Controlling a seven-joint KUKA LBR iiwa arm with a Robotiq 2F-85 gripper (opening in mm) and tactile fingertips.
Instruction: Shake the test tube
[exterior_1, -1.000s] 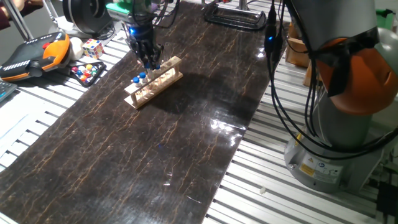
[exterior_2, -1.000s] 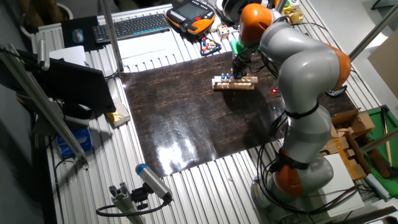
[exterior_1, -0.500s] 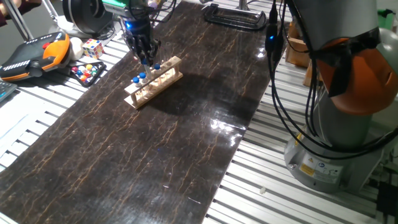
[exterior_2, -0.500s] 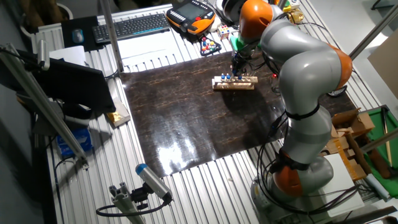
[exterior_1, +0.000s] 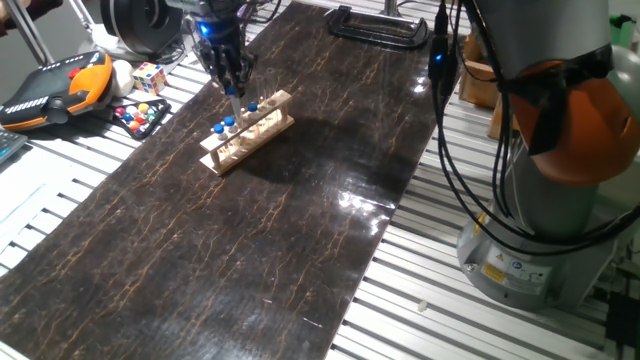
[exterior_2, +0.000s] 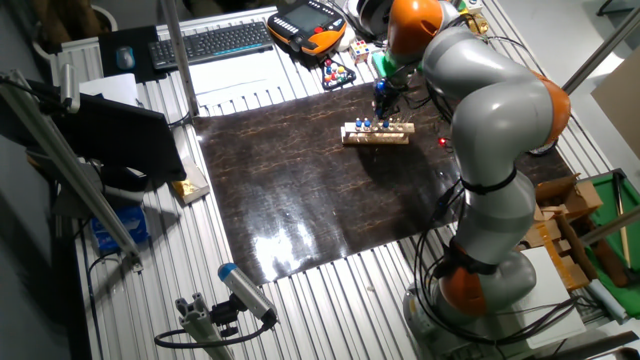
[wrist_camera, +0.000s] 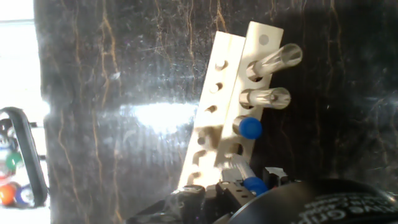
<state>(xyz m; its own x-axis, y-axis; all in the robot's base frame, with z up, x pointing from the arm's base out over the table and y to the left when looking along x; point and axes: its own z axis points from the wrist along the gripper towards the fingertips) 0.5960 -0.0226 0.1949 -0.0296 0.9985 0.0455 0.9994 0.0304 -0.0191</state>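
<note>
My gripper (exterior_1: 232, 88) hangs just above the light wooden rack (exterior_1: 262, 126) on the dark mat. It is shut on a test tube (wrist_camera: 242, 173), a slim clear tube with a blue top that shows between the fingers at the bottom of the hand view. The tube's lower end is still close to the rack's holes. Other blue-topped tubes (exterior_1: 229, 121) stand in the rack. The hand view shows one blue top (wrist_camera: 250, 127) in the rack and two clear tubes without tops (wrist_camera: 268, 98) beyond it. The other fixed view shows the gripper (exterior_2: 381, 100) above the rack (exterior_2: 377, 134).
An orange and black pendant (exterior_1: 60, 85), a colour cube (exterior_1: 149, 76) and a tray of coloured balls (exterior_1: 140, 116) lie left of the mat. A black clamp (exterior_1: 380, 25) lies at the mat's far end. The arm's base (exterior_1: 560, 200) stands at the right.
The gripper has risen from the rack's top, lifting one blue-topped tube with it. The rack and the other tubes have not moved.
</note>
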